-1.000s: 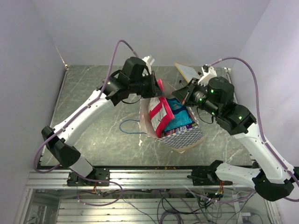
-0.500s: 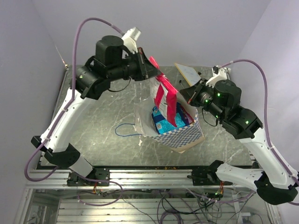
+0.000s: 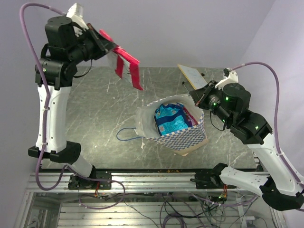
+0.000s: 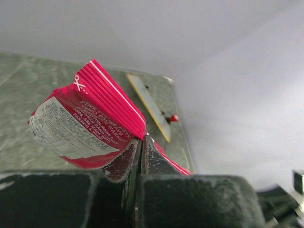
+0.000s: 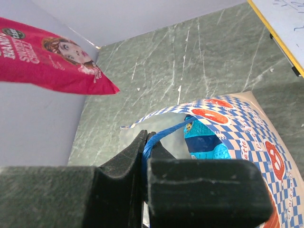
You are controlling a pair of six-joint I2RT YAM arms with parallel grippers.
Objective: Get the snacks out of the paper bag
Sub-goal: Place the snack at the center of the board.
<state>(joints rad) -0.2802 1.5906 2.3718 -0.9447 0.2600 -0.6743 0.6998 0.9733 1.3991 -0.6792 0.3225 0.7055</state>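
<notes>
Red-pink snack packet hung in the air over the far left of the desk, clamped in the jaws of the left gripper, while the paper bag stood right of the desk's middle, a blue packet inside, its blue string handle pinched in the shut jaws of the right gripper.

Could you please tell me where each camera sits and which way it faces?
Top external: above and behind the arms, looking down on table and paper bag; both arms show.
Left wrist: raised high, facing past the left hand gripping the red-pink packet.
Right wrist: high by the bag, facing past the right hand into it.
Shared: all show the packet.
</notes>
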